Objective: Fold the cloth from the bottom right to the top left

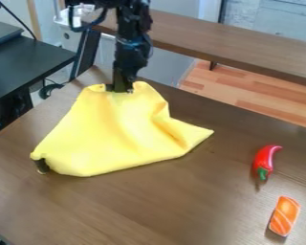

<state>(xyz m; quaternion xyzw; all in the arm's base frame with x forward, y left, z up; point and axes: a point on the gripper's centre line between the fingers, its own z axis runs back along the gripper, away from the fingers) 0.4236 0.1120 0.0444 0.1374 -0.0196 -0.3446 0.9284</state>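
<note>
Camera view: gripper point(120, 89) clamped on yellow cloth point(117, 136)

Looks pinched pretty much closed on the top edge, rest of it spread over the brown table point(149, 206). Red chili point(265, 159) and orange sushi piece point(285, 215) are off to the right, btw.

A black robot arm point(131, 45) is being formed by chunky, uneven segments. A black cable point(72, 21) is being looped beside its upper part, and a dark gripper point(120, 89) is being carried below.
</note>
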